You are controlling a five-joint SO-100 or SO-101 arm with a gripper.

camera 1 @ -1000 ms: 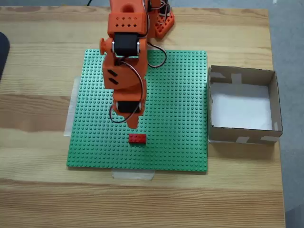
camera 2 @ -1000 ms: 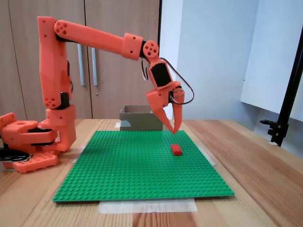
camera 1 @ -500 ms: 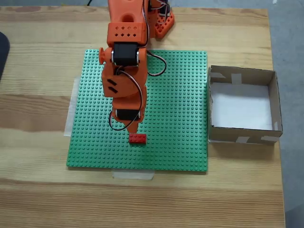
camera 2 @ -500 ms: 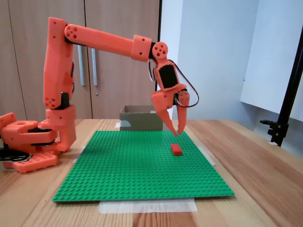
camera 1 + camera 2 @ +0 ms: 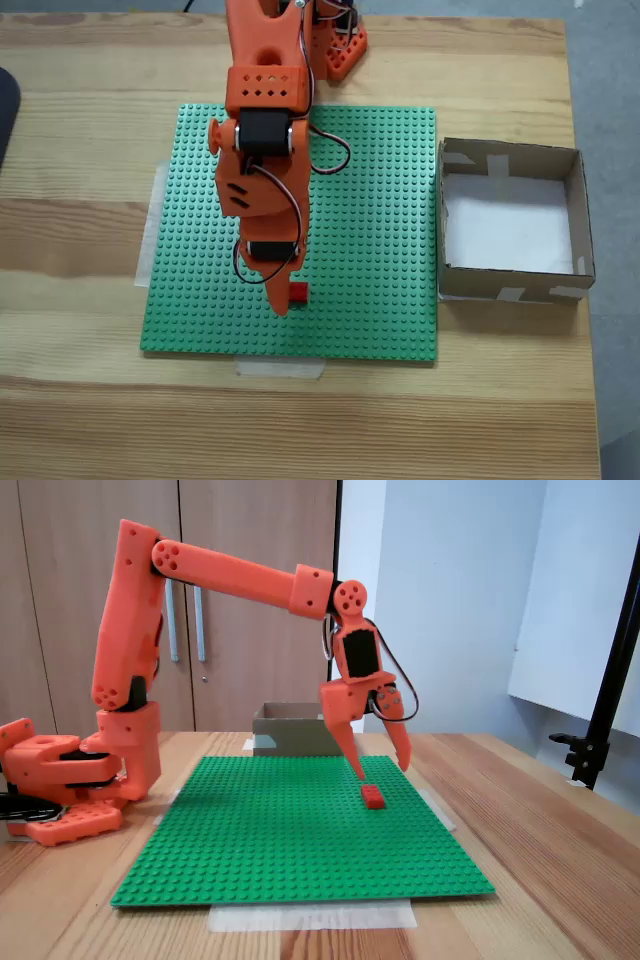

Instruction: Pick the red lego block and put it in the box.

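Note:
The red lego block (image 5: 298, 292) lies on the green baseplate near its front edge, half covered by the arm in a fixed view from above. From the side, the block (image 5: 373, 797) sits just below my gripper (image 5: 383, 772), which hangs open with one finger on each side of it, fingertips a little above the plate. Seen from above, the gripper (image 5: 286, 296) points down over the block's left part. The box (image 5: 510, 158) stands right of the plate with nothing on its white bottom; in the side view the box (image 5: 285, 735) is behind the arm.
The green studded baseplate (image 5: 380, 200) is taped to the wooden table (image 5: 80, 400). The arm's orange base (image 5: 60, 780) stands at the plate's far edge. A black stand (image 5: 600, 730) rises at the table's right side in the side view.
The gripper has opened from shut and moved forward and down, so it now straddles the block. The block has not moved.

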